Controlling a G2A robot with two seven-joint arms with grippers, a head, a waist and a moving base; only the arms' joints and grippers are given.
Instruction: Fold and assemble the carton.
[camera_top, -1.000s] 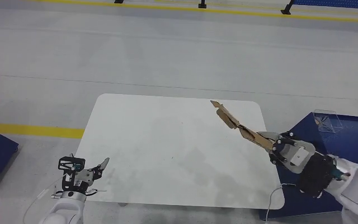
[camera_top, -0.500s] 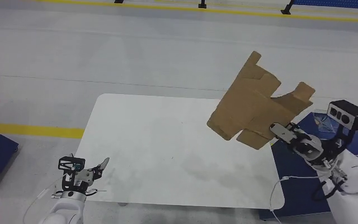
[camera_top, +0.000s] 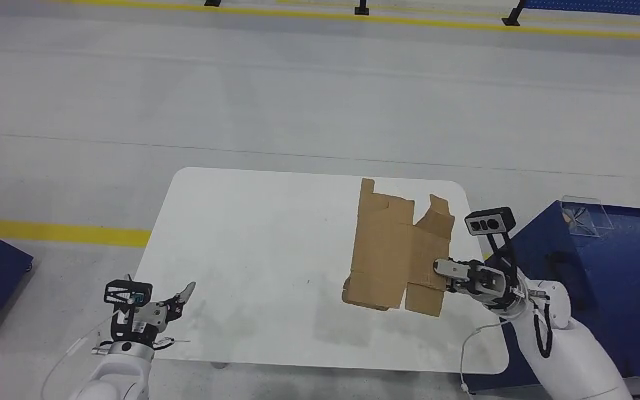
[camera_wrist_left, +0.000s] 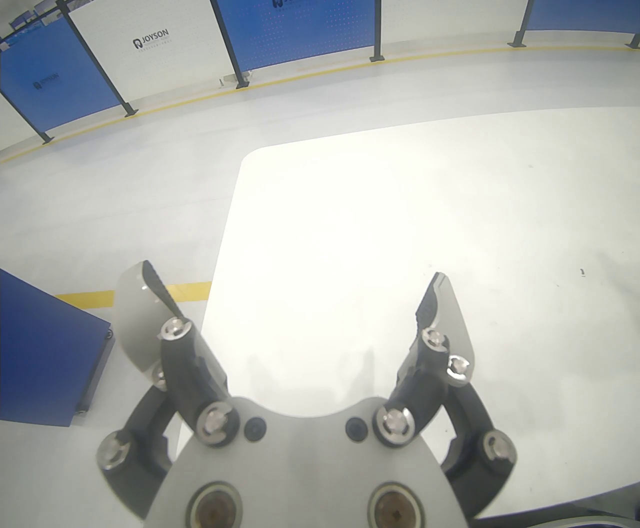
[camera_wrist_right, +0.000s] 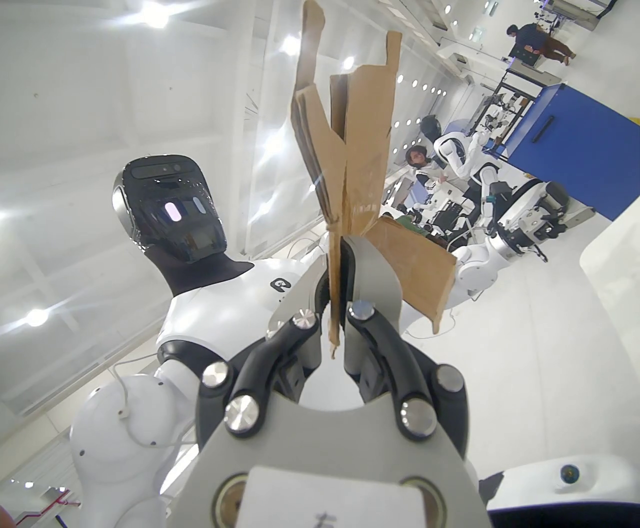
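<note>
Flat cardboard carton (camera_top: 388, 250) is unfolded and held by R tool (camera_top: 445, 272) over the R half of the white surface (camera_top: 250, 260). Broad face is up toward the top cam, w/ notched flaps along the far edge. Its shadow falls on the surface just beside the near edge, so it looks lifted. Can't tell if any corner touches.

R tool pinches the carton's near-R flap. In R wrist view the fingers (camera_wrist_right: 375, 285) are pressed onto the board, seen edge-on, w/ the carton (camera_wrist_right: 350, 150) rising between them and one flap bent off to the side. L tool (camera_wrist_left: 292, 274) sits at the near-L corner of the surface, fingers spread wide w/ nothing between them, well apart from the carton.

Surface: white, rounded corners, a few small dark specks.

Room: pale grey floor w/ a yellow line (camera_top: 70, 233) off the L side and another along the far side. Blue panels (camera_wrist_left: 295, 25) on black posts stand in the distance. A blue cabinet (camera_wrist_left: 45, 350) is on the floor off the L side. Another blue unit (camera_top: 585, 240) is by the R edge, w/ a clear stand (camera_top: 585, 213) at it. Ceiling lights (camera_wrist_right: 150, 12) show overhead in R wrist view.
</note>
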